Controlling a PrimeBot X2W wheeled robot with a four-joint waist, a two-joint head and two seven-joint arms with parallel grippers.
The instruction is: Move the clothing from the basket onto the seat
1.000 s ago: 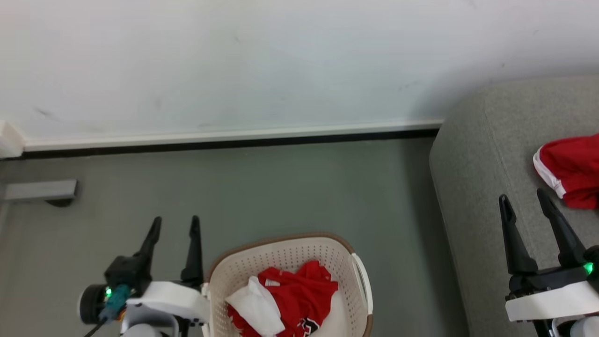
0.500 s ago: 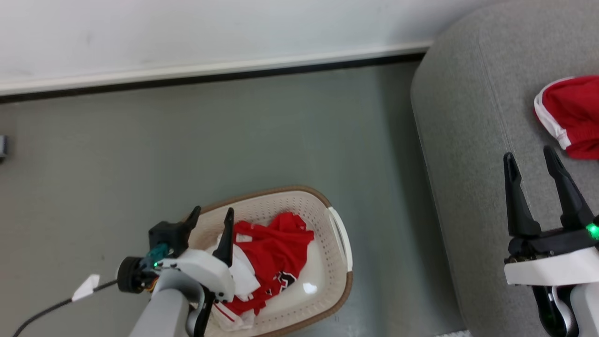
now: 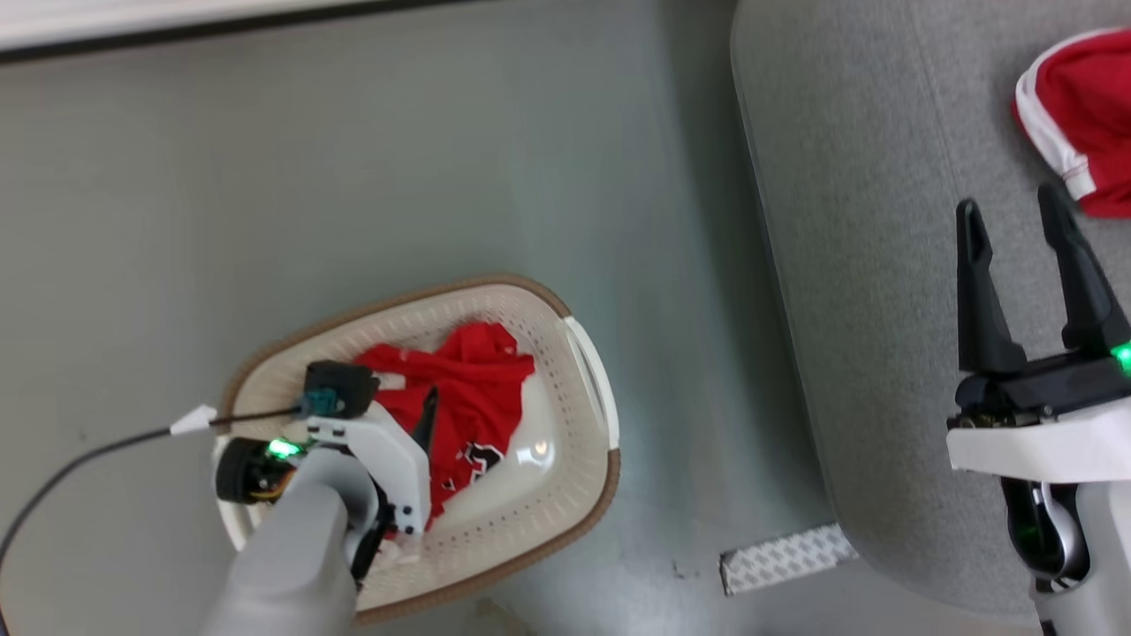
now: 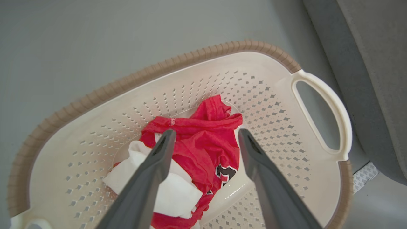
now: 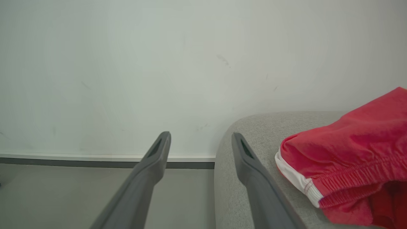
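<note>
The cream basket (image 3: 587, 371) with a brown rim stands on the floor left of the grey sofa (image 3: 884, 265). A crumpled red garment (image 4: 203, 146) with dark numerals (image 4: 226, 173) and a white part (image 4: 171, 187) lies inside it. My left gripper (image 4: 206, 133) is coming down open, still well above this garment, a finger on each side of it; one dark finger (image 3: 428, 417) shows in the head view. Another red garment (image 3: 1082, 115) with white trim lies on the sofa. My right gripper (image 3: 1009, 201) is open over the seat, just left of that garment (image 5: 356, 136), holding nothing.
Grey floor surrounds the basket. A pale patterned strip (image 3: 786, 558) lies on the floor by the sofa's near corner. A dark cable (image 3: 88, 450) trails left from my left wrist. The wall's baseboard (image 3: 177, 31) runs along the far side.
The head camera has tilted down, shifting the whole picture. My left gripper has moved from beside the basket to above it, over the red garment. The right gripper stays open.
</note>
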